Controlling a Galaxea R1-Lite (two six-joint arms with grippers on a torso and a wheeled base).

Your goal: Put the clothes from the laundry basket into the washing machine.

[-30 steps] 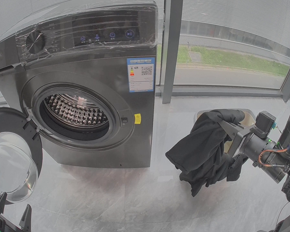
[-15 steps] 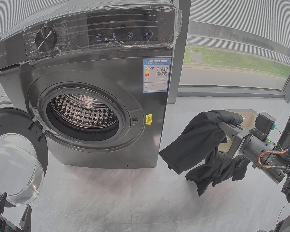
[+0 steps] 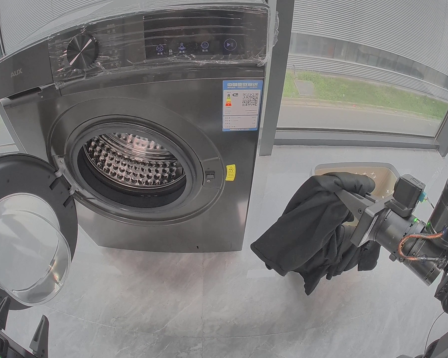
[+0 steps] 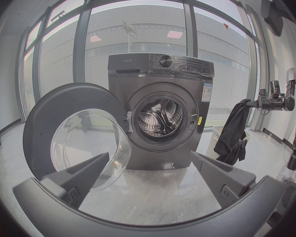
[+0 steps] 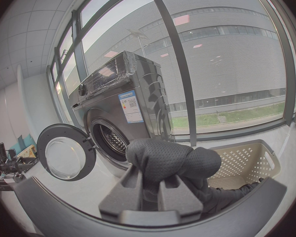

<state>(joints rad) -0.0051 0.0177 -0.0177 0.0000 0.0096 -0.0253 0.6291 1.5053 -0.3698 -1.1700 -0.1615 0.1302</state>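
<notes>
My right gripper (image 3: 347,198) is shut on a black garment (image 3: 308,224), which hangs in folds above the floor to the right of the washing machine (image 3: 149,125). The pale laundry basket (image 3: 383,172) stands just behind the garment. In the right wrist view the gripper (image 5: 151,188) pinches the bunched cloth (image 5: 167,158), with the basket (image 5: 246,162) beyond it. The drum (image 3: 134,162) is bare and the round door (image 3: 25,244) is swung wide to the left. Low at the near left, my left gripper (image 4: 151,173) stands open, holding nothing and facing the washing machine (image 4: 161,109).
Glass walls and a grey window post (image 3: 276,65) rise behind the machine and basket. Smooth grey floor (image 3: 194,294) spreads between the machine's front and the hanging garment. The open door (image 4: 75,129) stands close before the left gripper.
The head camera has shifted, so the washing machine sits further right and larger. The right gripper still holds the garment, whose hanging folds have swung a little. More of the basket's rim shows.
</notes>
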